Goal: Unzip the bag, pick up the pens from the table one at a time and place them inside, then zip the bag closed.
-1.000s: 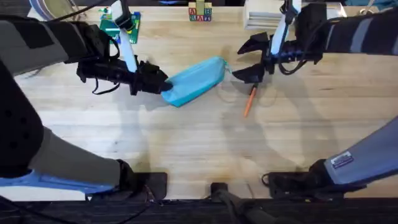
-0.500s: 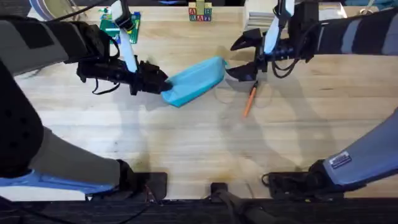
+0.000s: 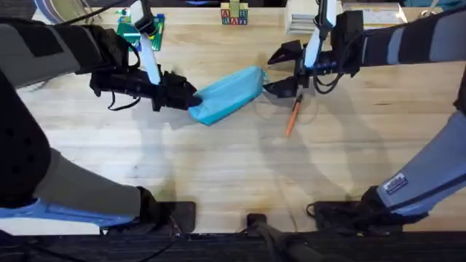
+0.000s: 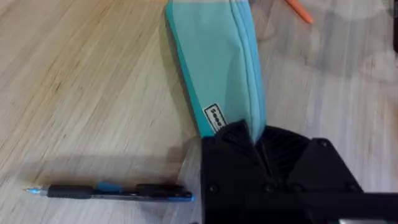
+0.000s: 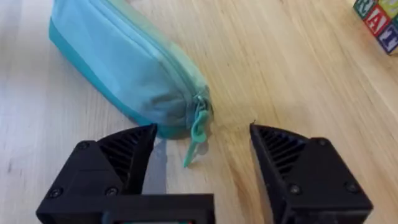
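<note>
1. Now my left claw (image 3: 191, 99) is clamped on the near end of the bag (image 3: 228, 93), which lies slantwise on the table (image 3: 218, 167), zipper shut.
2. My right claw (image 3: 280, 70) stands wide, just beside the bag's far end.
3. Seen from my right wrist, the zipper pull (image 5: 198, 132) hangs off that end, between my fingers (image 5: 127, 152) and a little ahead of them, untouched.
4. The orange pen (image 3: 292, 118) lies just below my right claw.
5. The dark pen (image 4: 112, 192) lies beside my left claw.
</note>
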Tool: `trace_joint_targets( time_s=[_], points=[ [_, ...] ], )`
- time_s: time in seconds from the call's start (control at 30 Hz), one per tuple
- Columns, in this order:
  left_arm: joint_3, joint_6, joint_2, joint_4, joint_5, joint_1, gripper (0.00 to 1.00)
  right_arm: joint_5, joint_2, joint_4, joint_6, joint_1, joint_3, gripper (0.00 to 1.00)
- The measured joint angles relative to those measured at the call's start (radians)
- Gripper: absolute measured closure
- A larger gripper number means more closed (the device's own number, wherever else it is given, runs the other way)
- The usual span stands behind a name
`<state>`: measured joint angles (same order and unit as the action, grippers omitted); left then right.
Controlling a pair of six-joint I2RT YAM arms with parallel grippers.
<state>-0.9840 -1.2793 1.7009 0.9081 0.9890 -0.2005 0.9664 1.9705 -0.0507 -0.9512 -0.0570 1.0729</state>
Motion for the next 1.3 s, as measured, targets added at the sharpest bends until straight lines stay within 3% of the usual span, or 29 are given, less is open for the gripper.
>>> trace_joint_targets(
  time_s=[0.77,1.3],
  points=[
    [0.000,0.000,0.000,0.000,0.000,0.000,0.959,0.000,0.030,0.019,0.000,-0.019,0.002,0.167],
    [0.000,0.000,0.000,0.000,0.000,0.000,0.959,0.001,0.030,0.020,0.001,-0.019,0.002,0.292]
  ],
)
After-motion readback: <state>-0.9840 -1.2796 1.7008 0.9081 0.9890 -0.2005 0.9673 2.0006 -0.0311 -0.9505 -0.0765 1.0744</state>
